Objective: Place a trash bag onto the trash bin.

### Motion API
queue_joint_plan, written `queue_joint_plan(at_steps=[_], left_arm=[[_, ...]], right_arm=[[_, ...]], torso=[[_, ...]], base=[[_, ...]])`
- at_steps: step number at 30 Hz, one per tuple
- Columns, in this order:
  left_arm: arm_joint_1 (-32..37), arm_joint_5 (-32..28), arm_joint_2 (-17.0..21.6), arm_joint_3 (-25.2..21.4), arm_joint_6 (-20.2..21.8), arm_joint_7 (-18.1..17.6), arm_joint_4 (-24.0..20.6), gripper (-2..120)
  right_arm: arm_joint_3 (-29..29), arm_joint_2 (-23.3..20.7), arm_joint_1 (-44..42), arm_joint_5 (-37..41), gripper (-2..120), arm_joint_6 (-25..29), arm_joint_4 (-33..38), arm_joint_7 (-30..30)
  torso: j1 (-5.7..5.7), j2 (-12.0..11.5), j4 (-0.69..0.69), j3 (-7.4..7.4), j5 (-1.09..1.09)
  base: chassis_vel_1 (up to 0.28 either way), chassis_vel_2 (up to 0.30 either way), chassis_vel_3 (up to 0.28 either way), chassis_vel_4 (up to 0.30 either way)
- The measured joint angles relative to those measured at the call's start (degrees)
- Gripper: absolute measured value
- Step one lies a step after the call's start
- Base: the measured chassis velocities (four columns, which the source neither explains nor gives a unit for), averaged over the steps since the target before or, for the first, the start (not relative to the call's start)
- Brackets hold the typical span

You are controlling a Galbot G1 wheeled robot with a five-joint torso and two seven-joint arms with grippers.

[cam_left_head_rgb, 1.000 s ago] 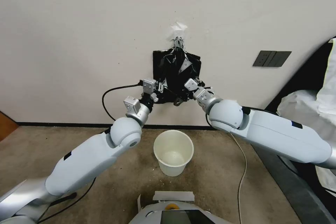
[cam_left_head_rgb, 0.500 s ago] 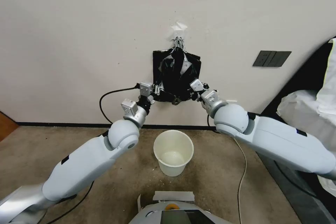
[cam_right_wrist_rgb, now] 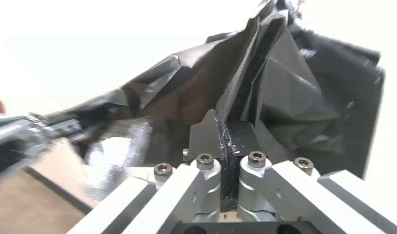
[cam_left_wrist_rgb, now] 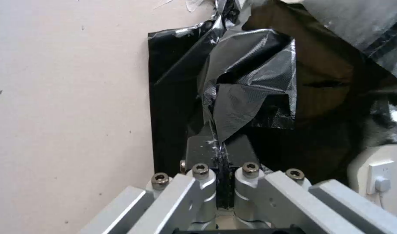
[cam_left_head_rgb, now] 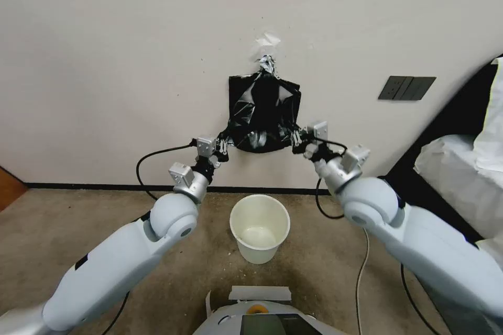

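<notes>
Both our claws are up at the wall, each clenched on the lower hem of the trash bag (cam_left_head_rgb: 264,115): the left claw (cam_left_head_rgb: 224,142) pinches the hem at its left corner, the right claw (cam_left_head_rgb: 297,138) at its right, and both wrist views show thin black film nipped tight between flat pads. The bag's mouth sags open between the two grips, while its top hangs from the metal clip (cam_left_head_rgb: 267,63) on the wall (cam_left_head_rgb: 105,63), over the flat bundle of bags (cam_left_head_rgb: 236,86) behind it. The trash bin (cam_left_head_rgb: 260,227) stands upright and unlined on the floor (cam_left_head_rgb: 63,220), directly below the bag and between our arms, well apart from it. We judge the step in hand to be freeing this one bag from the clip with the mouth held spread. To do it well, we should pull both corners evenly, down and away from the wall, so the film does not tear at one pad or drag a second bag along. We should keep the claws apart enough that the opening stays wider than the bin's rim.
</notes>
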Motion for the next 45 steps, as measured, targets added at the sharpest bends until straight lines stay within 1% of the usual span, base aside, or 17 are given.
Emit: queue_joint_plan(at_steps=[2,5,9,14,15,19,21,22,25,28,31,33,35,38,39,43,45], left_arm=[[1.0,0.3,0.1,-0.5,-0.1,0.1,-0.4,0],[4.5,1.1,0.1,-2.3,-0.3,0.5,-1.5,0],[6.8,1.5,-0.3,-3.1,-0.3,0.7,-2.7,0],[9.1,1.5,-0.6,-4.0,-0.4,0.7,-4.4,0],[9.1,1.5,-0.6,-4.0,-0.4,0.7,-4.4,0],[10.1,1.4,-1.0,-4.1,-0.5,0.7,-5.2,0],[10.6,1.4,-1.2,-3.9,-0.5,0.6,-5.5,0],[10.6,1.4,-1.2,-3.9,-0.5,0.6,-5.5,0],[10.8,1.3,-1.8,-3.3,-0.4,0.6,-5.2,0],[10.8,1.3,-2.4,-2.7,-0.4,0.6,-4.8,0],[10.8,1.4,-3.3,-1.9,-0.3,0.4,-4.4,0],[10.6,1.7,-4.5,-0.3,-0.2,0.2,-3.9,0],[10.5,1.9,-4.9,0.1,-0.2,0.2,-3.7,0],[9.3,2.8,-7.1,2.3,-0.2,0.1,-2.3,0],[9.3,2.8,-7.1,2.3,-0.2,0.1,-2.3,0],[7.6,3.5,-9.9,4.6,-0.1,-0.3,-0.5,0],[7.6,3.6,-10.6,5.1,-0.1,-0.4,0.0,0]], right_arm=[[0.5,0.2,-1.3,-0.2,0,0.1,0.7,0.0],[1.5,0.7,-3.7,-0.9,0,0.3,2.3,-0.1],[3.0,0.8,-5.4,-1.0,0,0.2,4.2,0.1],[5.6,0.7,-9.1,-0.8,0,-0.2,6.2,0.3],[5.6,0.7,-9.1,-0.8,0,-0.2,6.2,0.3],[7.7,1.0,-13.0,-0.8,0,-0.7,6.4,0.3],[9.0,2.0,-16.5,-1.0,0,-0.9,6.4,0.3],[9.0,2.0,-16.5,-1.0,0,-0.9,6.4,0.3],[9.5,3.9,-20.5,-3.1,0,-0.8,6.3,0.1],[9.8,4.6,-22.3,-4.3,0,-0.6,6.3,0.0],[10.7,4.8,-23.9,-5.0,0,-0.4,6.3,-0.1],[12.8,4.6,-25.6,-5.1,0,-0.4,6.3,-0.1],[13.4,4.5,-26.0,-5.0,0,-0.4,6.3,-0.2],[15.8,4.4,-27.0,-5.0,0,-0.2,6.2,-0.4],[15.8,4.4,-27.0,-5.0,0,-0.2,6.2,-0.4],[18.4,4.8,-28.0,-5.0,0,-0.1,6.2,-0.4],[18.6,5.3,-28.7,-5.0,0,-0.1,6.2,-0.4]], torso=[[0.00,0.0,-0.02,0.00,0.00],[0.00,0.0,0.00,0.00,0.00],[0.00,0.0,0.00,0.00,0.00],[0.00,0.0,-0.01,0.00,0.00],[0.00,0.0,-0.01,0.00,0.00],[0.00,0.0,-0.01,0.00,0.01],[0.00,0.0,-0.01,0.00,0.00],[0.00,0.0,-0.01,0.00,0.00],[0.00,0.0,-0.01,0.00,0.01],[0.00,0.0,-0.01,0.00,0.01],[0.00,0.0,-0.01,0.00,0.01],[0.00,0.0,-0.01,0.00,0.01],[0.00,0.0,-0.01,0.00,0.01],[0.00,0.0,0.00,0.01,0.01],[0.00,0.0,0.00,0.01,0.01],[0.00,0.0,-0.01,0.01,0.01],[0.00,0.0,-0.01,0.01,0.01]], base=[[0.000,0.000,0.000,0.000],[0.000,0.000,0.000,0.000],[0.000,0.000,0.000,0.000],[0.000,0.000,0.000,0.000],[0.000,0.000,0.000,0.000],[0.000,0.000,0.000,0.000],[0.000,0.000,0.000,0.000],[0.000,0.000,0.000,0.000],[0.000,0.000,0.000,0.000],[0.000,0.000,0.000,0.000],[0.000,0.000,0.000,0.000],[0.000,0.000,0.000,0.000],[0.000,0.000,0.000,0.000],[0.000,0.000,0.000,0.000],[0.000,0.000,0.000,0.000],[0.000,0.000,0.000,0.000],[0.000,0.000,0.000,0.000]])
